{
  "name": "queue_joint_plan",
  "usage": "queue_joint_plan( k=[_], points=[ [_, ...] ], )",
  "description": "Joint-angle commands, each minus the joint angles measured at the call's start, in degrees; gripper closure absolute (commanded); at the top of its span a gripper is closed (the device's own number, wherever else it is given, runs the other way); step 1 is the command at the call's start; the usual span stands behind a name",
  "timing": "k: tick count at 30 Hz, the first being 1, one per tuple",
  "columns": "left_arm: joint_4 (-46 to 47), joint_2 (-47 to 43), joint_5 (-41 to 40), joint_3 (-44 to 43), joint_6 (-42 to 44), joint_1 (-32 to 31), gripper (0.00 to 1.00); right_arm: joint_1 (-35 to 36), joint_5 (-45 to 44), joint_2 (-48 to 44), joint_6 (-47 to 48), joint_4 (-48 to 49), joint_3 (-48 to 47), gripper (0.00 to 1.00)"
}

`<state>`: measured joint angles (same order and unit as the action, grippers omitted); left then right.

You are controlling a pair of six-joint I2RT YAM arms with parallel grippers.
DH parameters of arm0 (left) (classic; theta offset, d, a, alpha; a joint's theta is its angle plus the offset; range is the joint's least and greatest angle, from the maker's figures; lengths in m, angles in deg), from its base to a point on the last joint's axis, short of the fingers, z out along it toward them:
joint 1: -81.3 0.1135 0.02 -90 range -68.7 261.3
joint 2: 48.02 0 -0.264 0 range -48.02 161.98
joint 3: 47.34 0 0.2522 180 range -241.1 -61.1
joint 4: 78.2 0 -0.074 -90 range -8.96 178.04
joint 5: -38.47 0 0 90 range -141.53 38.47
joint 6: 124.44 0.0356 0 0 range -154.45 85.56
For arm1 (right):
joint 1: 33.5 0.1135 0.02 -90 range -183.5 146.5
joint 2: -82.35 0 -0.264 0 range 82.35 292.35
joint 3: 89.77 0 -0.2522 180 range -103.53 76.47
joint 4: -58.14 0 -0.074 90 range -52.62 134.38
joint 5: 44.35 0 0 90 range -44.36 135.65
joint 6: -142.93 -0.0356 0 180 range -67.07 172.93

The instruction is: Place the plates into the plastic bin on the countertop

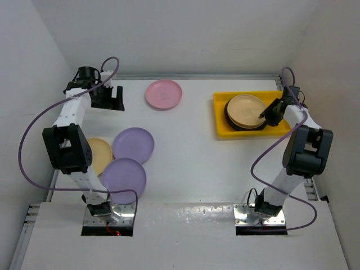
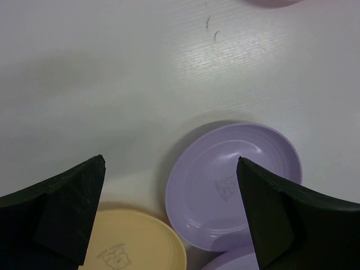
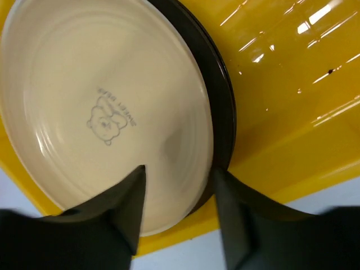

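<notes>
Cream plate (image 3: pixel 107 112) lay topmost on a stack inside the plastic bin (image 1: pixel 222 133), with a dark-rimmed plate (image 3: pixel 224 107) showing beneath its edge. The bin sat at the back right of the counter (image 1: pixel 197 169). The right end effector (image 3: pixel 179 171) straddled the rim of the cream plate, one finger over the plate's inner face and the other outside the dark rim. Its jaws stood narrowly apart, and the plate lay tilted on the stack.

Four more plates rested on the bare counter. A pink plate (image 1: pixel 163 94) lay alone at the back centre. At the front left, the farther lilac plate (image 1: pixel 133 144), the nearer lilac plate (image 1: pixel 123 180) and a tan-yellow plate (image 1: pixel 98 154) formed a cluster with edges touching or overlapping. The tan-yellow plate was partly hidden behind the left arm (image 1: pixel 67 143).

The left end effector (image 1: pixel 115 101) hung at the back left, left of the pink plate and well apart from the cluster. Its jaws were spread wide and gripped nothing.
</notes>
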<state>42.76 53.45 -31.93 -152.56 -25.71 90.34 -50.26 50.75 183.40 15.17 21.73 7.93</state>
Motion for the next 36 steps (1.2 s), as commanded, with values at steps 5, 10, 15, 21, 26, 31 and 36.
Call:
queue_joint_plan(
  k=[5,10,15,21,26,31,36],
  points=[
    [6.85,17.13,-3.32,-12.75,-3.01,-8.05,0.00,0.14,3.33,4.23,4.09,-1.50,-7.12,0.22],
    [8.44,34.03,-10.36,-34.72,-11.09,-14.39,0.00,0.41,1.84,3.10,7.96,-8.19,-10.40,0.21],
    [9.07,44.68,-20.55,-42.75,-18.57,-15.10,0.07,1.37,-0.18,0.02,9.72,-11.09,-12.06,0.21],
    [9.68,48.12,-18.02,-41.96,-14.72,-17.91,0.48,4.61,-3.43,-3.40,11.30,-15.05,-16.72,0.21],
    [8.98,43.56,-10.91,-36.17,-11.46,-19.06,1.00,10.58,-8.70,-6.04,13.76,-14.26,-18.65,0.22],
    [7.84,33.90,-0.44,-36.16,-8.30,-18.52,1.00,21.75,-5.37,-4.91,19.29,-12.94,-21.81,0.25],
    [3.80,22.12,4.83,-34.40,-1.36,-20.02,1.00,34.06,2.44,3.70,20.20,-11.19,-31.03,0.19]
  ],
)
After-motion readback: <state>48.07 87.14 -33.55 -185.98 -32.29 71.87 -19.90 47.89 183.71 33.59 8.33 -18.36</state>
